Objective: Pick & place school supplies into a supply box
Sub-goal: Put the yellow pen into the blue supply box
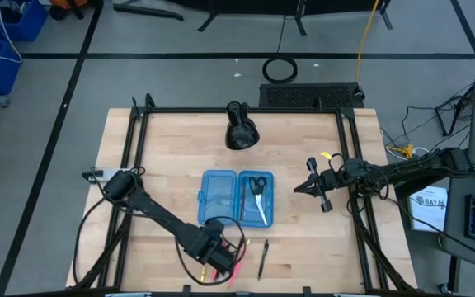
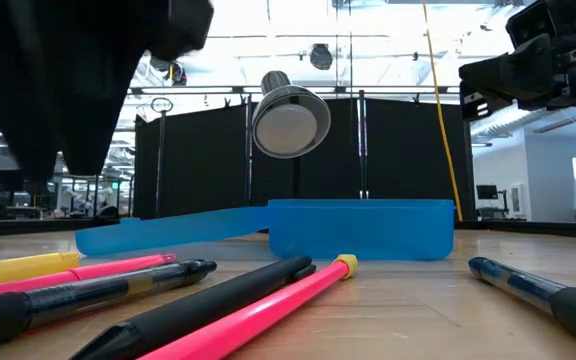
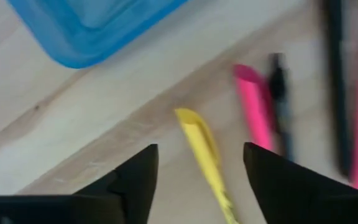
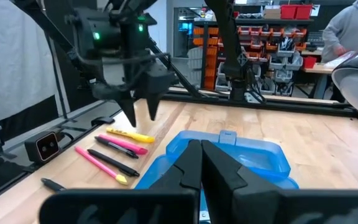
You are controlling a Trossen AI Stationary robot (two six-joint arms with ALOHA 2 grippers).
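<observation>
The translucent blue supply box lies open on the table's middle, and black-handled scissors rest in its right half. Several pens lie flat by the near edge: a yellow one, a pink one, a black one and others. My left gripper hangs open just above the yellow pen, one finger on either side, touching nothing. One dark pen lies apart, to their right. My right gripper is shut and hovers right of the box.
A black dome-shaped object stands beyond the box toward the far edge. A black frame runs along the table's sides. Bare wood shows left of the box and between the box and the right gripper.
</observation>
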